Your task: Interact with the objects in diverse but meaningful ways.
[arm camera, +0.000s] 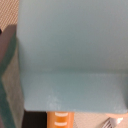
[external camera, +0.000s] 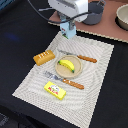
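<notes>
**A:** What can you see of the gripper (external camera: pixel 68 26) from your desk?

**B:** Little. In the exterior view the white arm head covers it from above, and the pale blue carton (external camera: pixel 69 31) sits right beneath it at the far edge of the striped placemat (external camera: pixel 100 75). The fingers look to flank the carton, but I cannot tell whether they are clamped on it or merely beside it.

**A:** The wrist view?

**B:** The carton (arm camera: pixel 70 55) fills nearly all of it, blurred. Past it I get only the orange end of the bread loaf and a silvery fork tip (arm camera: pixel 115 121), both cut off by the frame.

**A:** And the other items, taking the plate as centre?

**B:** The yellow banana (external camera: pixel 67 65) lies on the beige plate (external camera: pixel 61 72) mid-mat. The bread loaf (external camera: pixel 44 57) is just beside the plate, toward the exterior view's left. A knife (external camera: pixel 80 56) lies beyond the plate, a fork (external camera: pixel 65 81) on its near side, and the flat yellow box (external camera: pixel 55 90) nearer than the fork. A dark grey pot (external camera: pixel 95 12) and a pale bowl (external camera: pixel 123 17), cropped by the frame, stand well beyond the plate, off the mat.
</notes>
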